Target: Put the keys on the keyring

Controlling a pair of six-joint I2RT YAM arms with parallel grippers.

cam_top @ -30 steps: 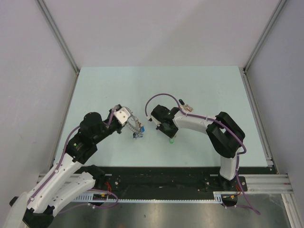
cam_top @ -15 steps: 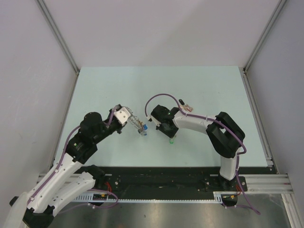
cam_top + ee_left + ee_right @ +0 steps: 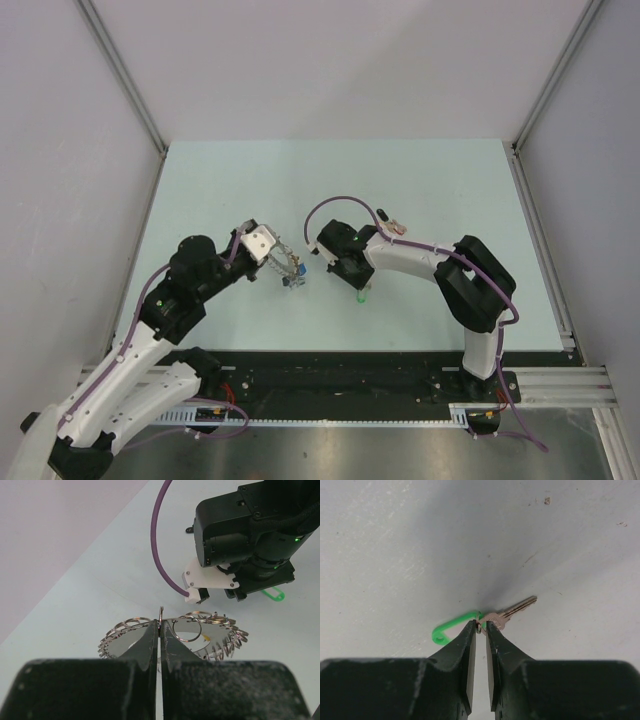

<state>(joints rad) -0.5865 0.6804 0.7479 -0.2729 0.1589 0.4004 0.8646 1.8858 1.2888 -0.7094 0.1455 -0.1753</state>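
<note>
- Table top [image 3: 450, 180]: flat, pale mint-green, matt, with faint scuffs and specks in the right wrist view.
- Enclosure walls: plain grey-white panels, left [image 3: 60, 150], back [image 3: 340, 60], right [image 3: 600, 150].
- Corner posts: two slanted silver aluminium struts [image 3: 120, 75] [image 3: 560, 75].
- Side rail [image 3: 541, 250]: silver aluminium, along the table's right edge.
- Mounting bar [image 3: 340, 375]: black, along the near edge.
- Sheet [image 3: 340, 450]: brushed grey metal, nearest the camera.

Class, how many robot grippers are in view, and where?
2. The left gripper, left of centre, is clamped on the keyring; the right gripper, right of centre, has its tips straddling the green-tagged key on the table. None seems hidden.
</note>
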